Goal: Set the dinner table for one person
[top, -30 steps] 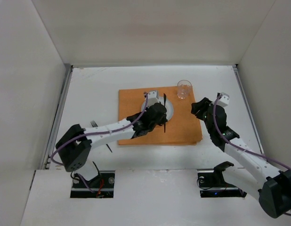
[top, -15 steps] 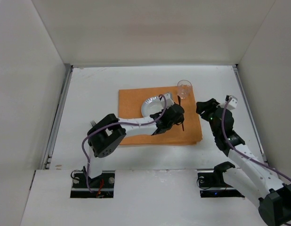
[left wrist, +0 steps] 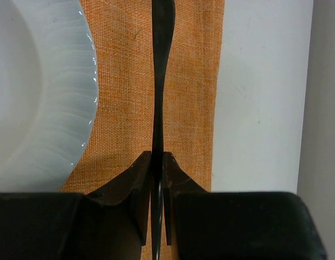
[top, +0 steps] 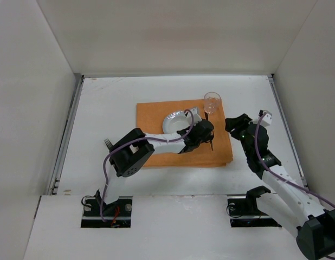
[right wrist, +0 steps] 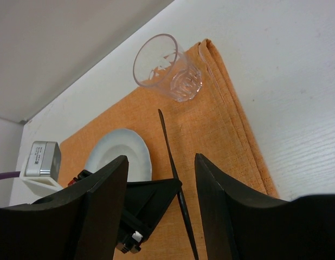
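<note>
now the left gripper (left wrist: 157, 157) is clamped on a thin black utensil (left wrist: 158, 97), over the orange placemat (top: 156, 116) at 3 o'clock of the plate (left wrist: 43, 97). right gripper (right wrist: 161, 157) hangs with fingers apart at the placemat's 3 o'clock edge. glass (top: 212, 102) sits at the plate's 1 o'clock. the white dinner table (top: 108, 103) lies under it all.

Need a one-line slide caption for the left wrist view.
Left claw shut on a dark utensil over the orange placemat beside the white plate.

bright, even, diffuse light.
your wrist views go dark, soft at bottom; shadows faint on the dinner table (top: 113, 103).
</note>
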Motion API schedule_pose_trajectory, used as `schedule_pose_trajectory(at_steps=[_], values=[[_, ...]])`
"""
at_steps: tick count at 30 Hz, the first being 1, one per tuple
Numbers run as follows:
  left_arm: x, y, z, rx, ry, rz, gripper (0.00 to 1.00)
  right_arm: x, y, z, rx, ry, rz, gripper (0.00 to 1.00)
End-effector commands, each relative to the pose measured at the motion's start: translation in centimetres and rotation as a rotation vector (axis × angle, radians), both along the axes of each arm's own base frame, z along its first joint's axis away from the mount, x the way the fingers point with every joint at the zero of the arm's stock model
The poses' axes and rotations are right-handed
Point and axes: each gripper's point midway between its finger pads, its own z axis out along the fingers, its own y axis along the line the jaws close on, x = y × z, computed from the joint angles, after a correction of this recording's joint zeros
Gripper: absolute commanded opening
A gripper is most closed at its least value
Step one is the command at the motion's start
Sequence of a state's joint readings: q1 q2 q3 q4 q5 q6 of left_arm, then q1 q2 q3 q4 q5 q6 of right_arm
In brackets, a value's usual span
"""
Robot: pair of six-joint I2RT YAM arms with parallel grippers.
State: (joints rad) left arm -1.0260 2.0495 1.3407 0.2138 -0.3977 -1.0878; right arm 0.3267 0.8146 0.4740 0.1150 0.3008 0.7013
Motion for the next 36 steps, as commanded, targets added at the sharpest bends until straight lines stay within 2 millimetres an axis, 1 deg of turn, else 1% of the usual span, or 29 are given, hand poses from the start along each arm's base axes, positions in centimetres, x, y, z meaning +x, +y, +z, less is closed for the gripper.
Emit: schedule_pose_trajectory(at_steps=[1, 11, 14, 21, 27, 29, 32, 34, 36], values=[[1.1, -1.6, 2.3, -0.082, -0.025, 0.002, 0.02, 0.4, 0.4, 1.0, 0.022, -0.038, 0.015, 0.58], [0.9, -1.9, -0.1, -0.007, 0.012, -0.034, 0.02, 0.4, 0.5, 0.9, 0.021, -0.036, 0.018, 0.59], [0.9, -1.9, -0.3, 0.001, 0.010, -0.031, 0.02, 0.4, 0.6, 0.9, 0.024, -0.039, 0.022, 0.59], [0.9, -1.5, -1.3, 0.019, 0.028, -0.016, 0.05, 0.2, 0.4, 1.2, 0.029, -0.052, 0.021, 0.59], [0.8, -1.6, -1.6, 0.025, 0.028, -0.021, 0.09, 0.2, 0.6, 1.2, 0.028, -0.049, 0.024, 0.59], [0.7, -1.7, -1.5, 0.030, 0.023, -0.026, 0.11, 0.2, 0.6, 1.2, 0.028, -0.049, 0.024, 0.59], [0.6, -1.6, -1.0, 0.042, 0.007, -0.022, 0.19, 0.2, 0.5, 1.2, 0.028, -0.049, 0.022, 0.59], [0.5, -1.6, 0.0, 0.047, -0.019, -0.030, 0.23, 0.3, 0.5, 1.2, 0.028, -0.049, 0.021, 0.59], [0.5, -1.3, 1.8, 0.056, -0.064, -0.029, 0.27, 0.2, 0.5, 1.2, 0.028, -0.049, 0.022, 0.59]])
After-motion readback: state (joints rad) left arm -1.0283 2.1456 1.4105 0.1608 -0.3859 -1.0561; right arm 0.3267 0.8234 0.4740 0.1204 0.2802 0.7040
